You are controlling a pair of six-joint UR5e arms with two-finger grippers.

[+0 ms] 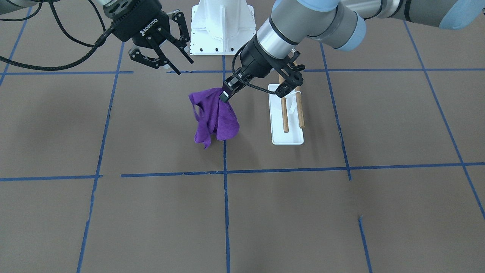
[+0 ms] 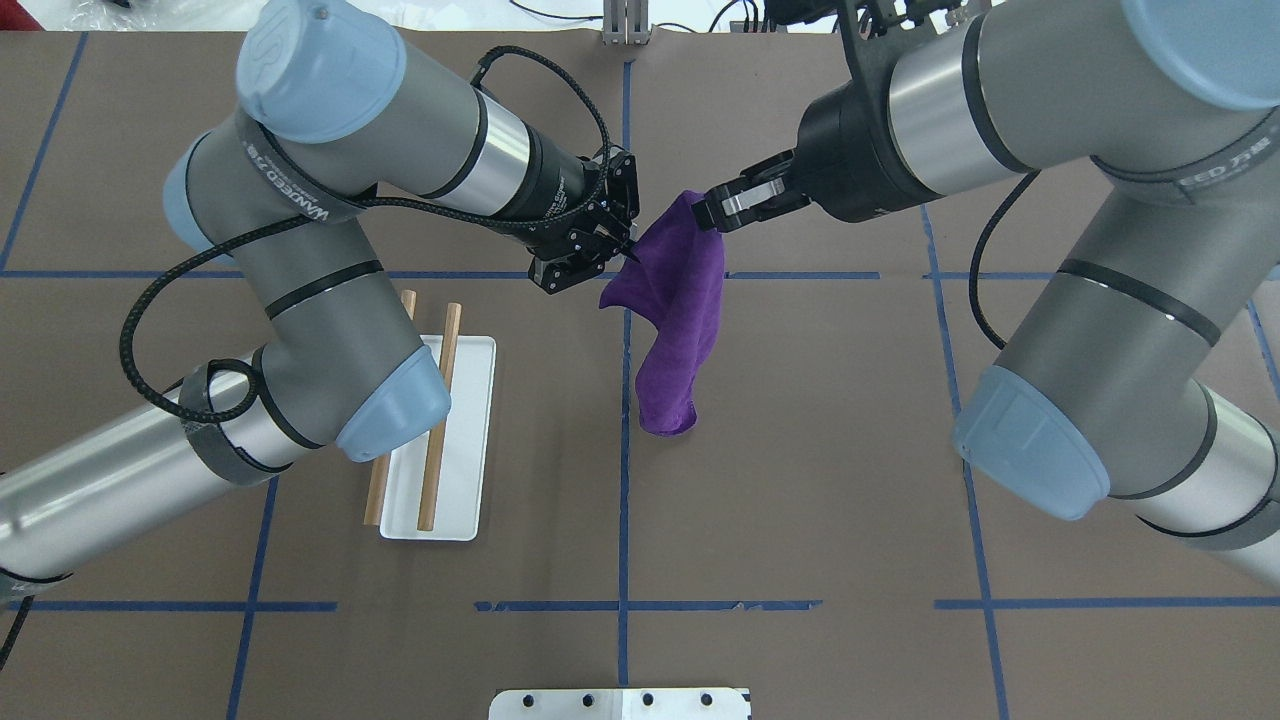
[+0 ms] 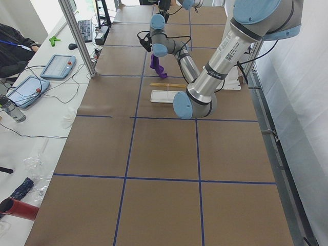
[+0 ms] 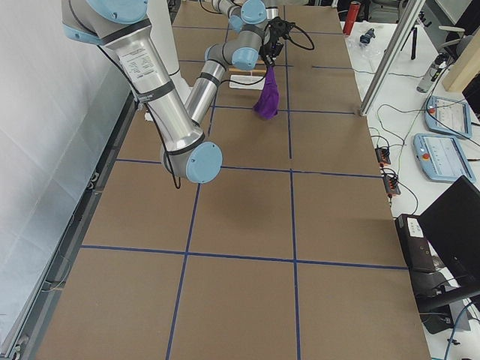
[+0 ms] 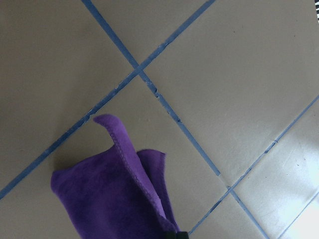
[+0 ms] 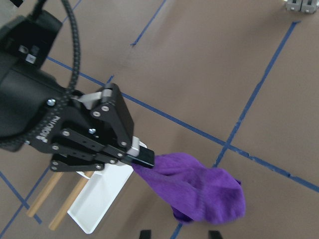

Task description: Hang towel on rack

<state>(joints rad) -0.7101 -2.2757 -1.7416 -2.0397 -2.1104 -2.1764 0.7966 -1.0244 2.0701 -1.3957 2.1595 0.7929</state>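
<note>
Two wooden dowels point(image 2: 440, 420) settle the next move for me. They run lengthwise away from the robot's base, parallel above the white foot of the rack point(image 1: 292, 132), and the towel point(image 1: 216, 117) has to end up draped across them.

The purple towel hangs bunched, long axis vertical, beside the rack on its right as the robot counts sides, and clear of it. The left jaws are clenched on the towel's top corner. I cannot tell whether its lower hem brushes the table point(image 1: 341, 212).

The right jaws are partly open and grip nothing. They sit up by the towel's top edge, on the side away from the rack.

The left arm point(image 2: 330, 330) is the nearer one, its elbow overhanging the rack in the overhead view. As I read it, the carry goes sideways toward the rack, square to the dowels. The cloth must be high enough to clear them, and being so bunched, it may slide off.
</note>
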